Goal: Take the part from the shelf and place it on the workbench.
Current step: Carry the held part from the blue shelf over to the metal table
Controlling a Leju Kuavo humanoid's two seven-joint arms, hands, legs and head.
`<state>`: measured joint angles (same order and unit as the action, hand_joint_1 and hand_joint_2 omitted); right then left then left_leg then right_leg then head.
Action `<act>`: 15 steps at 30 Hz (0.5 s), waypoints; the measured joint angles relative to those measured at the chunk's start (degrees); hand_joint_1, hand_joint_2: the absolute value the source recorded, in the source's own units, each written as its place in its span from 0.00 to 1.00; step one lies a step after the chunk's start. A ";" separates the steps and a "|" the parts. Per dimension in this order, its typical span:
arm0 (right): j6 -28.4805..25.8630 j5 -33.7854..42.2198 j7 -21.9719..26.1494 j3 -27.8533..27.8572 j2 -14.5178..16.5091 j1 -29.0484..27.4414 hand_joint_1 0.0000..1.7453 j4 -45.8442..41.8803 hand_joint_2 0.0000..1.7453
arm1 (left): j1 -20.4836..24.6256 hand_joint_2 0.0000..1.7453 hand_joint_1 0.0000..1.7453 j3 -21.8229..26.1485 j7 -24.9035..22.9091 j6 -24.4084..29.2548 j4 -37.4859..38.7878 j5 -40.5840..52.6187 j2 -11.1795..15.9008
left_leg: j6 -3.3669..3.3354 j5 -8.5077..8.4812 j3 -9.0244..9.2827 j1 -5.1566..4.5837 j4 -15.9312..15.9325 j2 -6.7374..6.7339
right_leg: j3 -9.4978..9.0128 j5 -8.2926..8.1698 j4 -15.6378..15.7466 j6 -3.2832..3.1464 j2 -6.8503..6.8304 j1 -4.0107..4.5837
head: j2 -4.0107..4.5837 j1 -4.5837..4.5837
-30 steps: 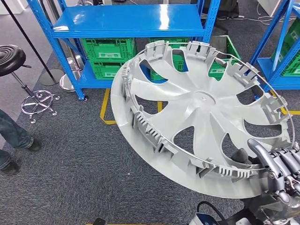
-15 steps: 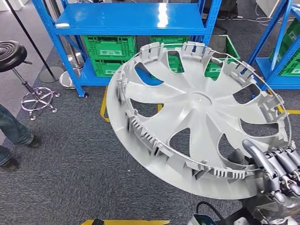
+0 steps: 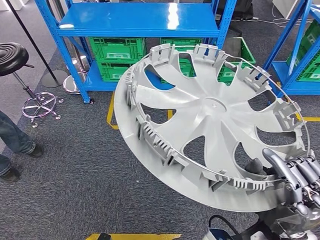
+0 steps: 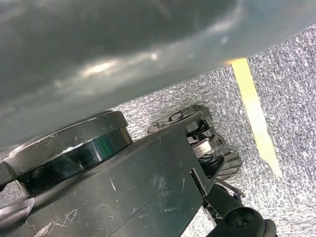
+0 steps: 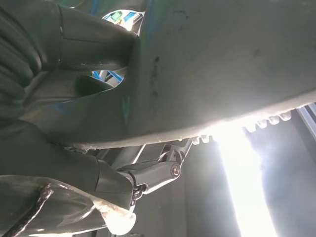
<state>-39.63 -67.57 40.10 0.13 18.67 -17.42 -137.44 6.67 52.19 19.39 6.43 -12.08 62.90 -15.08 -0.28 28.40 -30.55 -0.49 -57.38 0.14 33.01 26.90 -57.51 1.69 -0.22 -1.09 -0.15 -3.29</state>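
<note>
The right hand [image 3: 298,177] grips the tilted grey part [image 3: 211,125] by its rim; green crates [image 3: 117,50] sit under the blue shelf [image 3: 139,22].

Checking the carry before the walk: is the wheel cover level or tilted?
Tilted. The wheel cover slopes, its far rim higher, while the right hand grips its near edge.

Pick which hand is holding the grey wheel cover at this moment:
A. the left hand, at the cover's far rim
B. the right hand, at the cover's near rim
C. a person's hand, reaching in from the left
B: the right hand grips the wheel cover at its near rim, fingers curled over the edge.
</note>
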 joint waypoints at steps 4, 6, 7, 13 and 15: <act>0.00 0.27 0.01 0.01 0.00 0.00 1.00 0.22 1.00 | 0.00 0.00 0.00 0.00 0.02 0.00 0.00 0.00 0.00 | -0.01 -0.01 0.00 0.01 0.00 0.00 | 0.02 0.00 -0.02 0.00 0.00 0.01 | 0.00 0.01; 0.00 0.29 0.00 0.01 0.00 0.00 1.00 0.24 1.00 | 0.00 0.00 0.00 0.00 0.02 0.00 0.00 0.00 0.00 | -0.01 -0.01 0.00 0.01 0.00 0.00 | 0.02 0.00 -0.02 0.00 0.01 0.01 | 0.00 0.01; 0.00 0.33 0.00 0.01 0.00 0.00 1.00 0.27 1.00 | 0.00 0.00 0.00 0.00 0.03 0.00 0.00 0.00 0.00 | -0.01 -0.01 0.00 0.02 0.00 0.00 | 0.02 0.00 -0.02 0.00 0.01 0.02 | 0.00 0.01; 0.00 1.71 -0.01 -0.02 0.02 -0.11 1.00 1.41 1.00 | 0.00 0.00 0.00 -0.02 0.06 -0.02 -0.01 0.00 0.11 | -0.76 0.00 -0.25 -0.17 -0.49 -0.01 | 0.06 -0.40 0.15 0.60 0.02 -0.16 | 0.00 0.04; 0.00 1.84 0.00 -0.03 0.02 -0.17 1.00 1.49 1.00 | 0.01 0.00 0.00 -0.02 0.06 -0.02 0.00 0.03 0.08 | -1.28 -0.63 0.05 0.06 0.47 -0.29 | 0.25 -0.25 0.15 0.95 0.13 -0.11 | 0.00 0.01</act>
<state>-39.63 -65.73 40.09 0.10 18.69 -17.59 -135.95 6.69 52.17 19.45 6.40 -12.08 62.93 -15.00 -1.56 27.77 -30.50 -0.43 -56.91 -0.15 33.25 26.65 -57.36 2.64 -0.08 -1.20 -0.15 -3.28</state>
